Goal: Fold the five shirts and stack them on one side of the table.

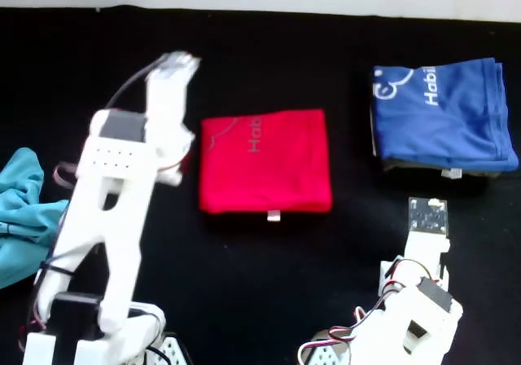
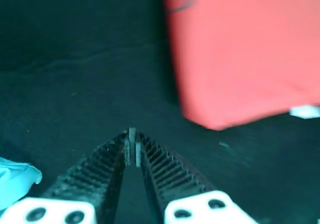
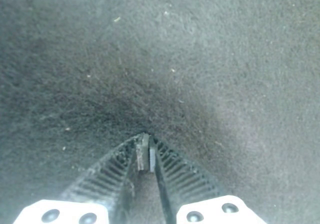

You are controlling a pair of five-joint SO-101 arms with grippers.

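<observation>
A folded red shirt [image 1: 264,163] lies flat in the middle of the black table [image 1: 269,63]. A folded blue shirt [image 1: 444,112] tops a small stack at the back right. A crumpled teal shirt [image 1: 24,210] lies at the left edge. My left gripper [image 2: 132,146] is shut with nothing in it, hovering over bare cloth just left of the red shirt [image 2: 240,54]; a teal corner [image 2: 15,181] shows beside it. My right gripper [image 3: 145,151] is shut and empty, low over bare black cloth at the front right.
The left arm [image 1: 122,194] stands tall between the teal and red shirts. The right arm [image 1: 419,292] sits low at the front right, below the blue stack. Bare black cloth [image 1: 269,275] lies in front of the red shirt.
</observation>
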